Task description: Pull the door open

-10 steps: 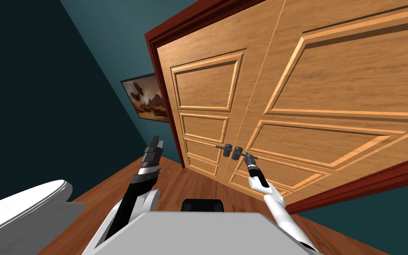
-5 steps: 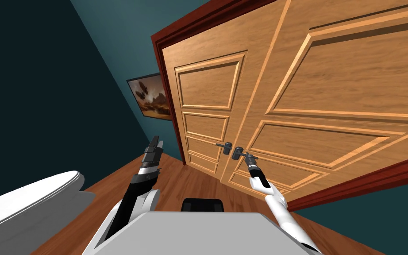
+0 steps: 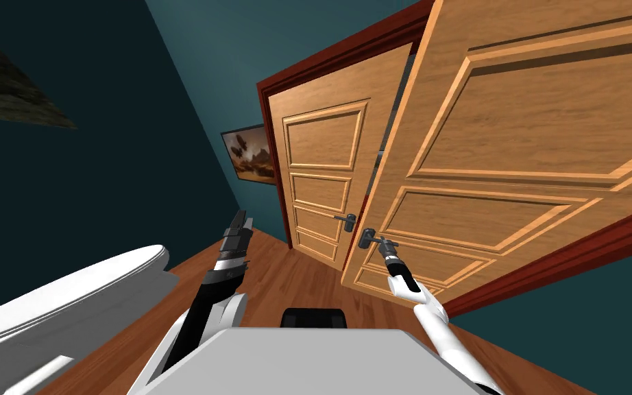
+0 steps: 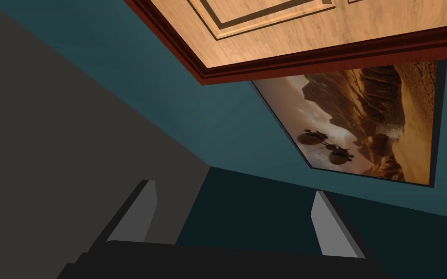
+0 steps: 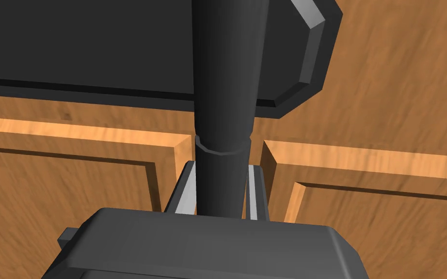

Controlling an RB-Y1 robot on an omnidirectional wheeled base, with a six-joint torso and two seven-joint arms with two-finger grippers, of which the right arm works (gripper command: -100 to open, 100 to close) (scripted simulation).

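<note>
The right gripper (image 3: 384, 247) pinches the dark grey lever handle (image 3: 369, 238), which lies left-right at the free left edge of the panelled light-wood right door leaf (image 3: 513, 137), already ajar, so the pull runs nearward; the left gripper (image 3: 240, 223), fingers spread, hangs idle further left.
</note>
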